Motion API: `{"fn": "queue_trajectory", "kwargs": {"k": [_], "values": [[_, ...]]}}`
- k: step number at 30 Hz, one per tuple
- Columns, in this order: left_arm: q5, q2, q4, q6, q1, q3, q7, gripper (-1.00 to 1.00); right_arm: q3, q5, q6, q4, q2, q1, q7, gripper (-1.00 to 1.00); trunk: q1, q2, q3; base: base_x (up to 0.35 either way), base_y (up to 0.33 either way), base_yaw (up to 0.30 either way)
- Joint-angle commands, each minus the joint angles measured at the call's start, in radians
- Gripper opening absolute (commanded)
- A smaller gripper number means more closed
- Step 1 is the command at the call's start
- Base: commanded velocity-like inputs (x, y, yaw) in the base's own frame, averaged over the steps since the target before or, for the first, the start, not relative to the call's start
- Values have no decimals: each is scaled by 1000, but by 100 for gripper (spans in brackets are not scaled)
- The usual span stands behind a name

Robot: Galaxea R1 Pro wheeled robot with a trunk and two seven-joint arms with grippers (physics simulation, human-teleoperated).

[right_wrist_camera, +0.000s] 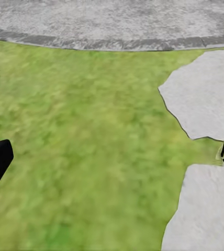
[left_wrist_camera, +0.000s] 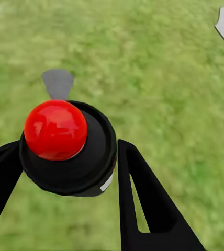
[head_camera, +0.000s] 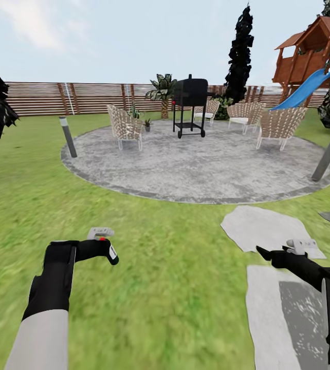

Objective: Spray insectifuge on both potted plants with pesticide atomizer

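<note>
The left gripper (left_wrist_camera: 70, 157) is clamped on the pesticide atomizer (left_wrist_camera: 67, 149), red button (left_wrist_camera: 55, 129) toward the wrist camera, so the bottle's long axis runs away toward the lawn (head_camera: 149, 288). Its grey nozzle (left_wrist_camera: 57, 83) points ahead. The right gripper (right_wrist_camera: 112, 157) gapes wide, holding nothing (over grass beside stepping stones (right_wrist_camera: 206, 94)). Both arms reach forward, low. Ahead, across open grass, the round paving (head_camera: 201, 164) carries chairs (head_camera: 125, 126), a grill (head_camera: 189, 105) and a potted plant (head_camera: 147, 125).

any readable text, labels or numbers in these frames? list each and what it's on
None readable.
The pesticide atomizer held in the left gripper shows a sliver of white label at its edge; no lettering can be made out.
The grill on the round paving bears no visible marking.
</note>
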Motion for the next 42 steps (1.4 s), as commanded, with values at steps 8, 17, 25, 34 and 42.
{"fn": "queue_trajectory", "kwargs": {"k": [8, 17, 25, 34, 42], "values": [[-9, -1, -1, 3, -1, 3, -11, -100, -1, 11, 2, -1, 0, -1, 10, 100, 0, 0, -1, 332, -72, 0], [-9, -1, 0, 3, -1, 3, -10, -100, -1, 11, 2, -1, 0, -1, 10, 100, 0, 0, -1, 332, -72, 0], [-9, -1, 0, 3, -1, 3, -10, -100, -1, 11, 2, -1, 0, -1, 10, 100, 0, 0, -1, 332, -68, 0], [-9, -1, -1, 3, -1, 3, -10, -100, -1, 11, 2, -1, -1, -1, 10, 100, 0, 0, -1, 332, -10, 0], [-9, -1, 0, 3, -1, 3, -10, -100, -3, 11, 2, -1, -1, -1, 10, 100, 0, 0, -1, 332, 0, 0]]}}
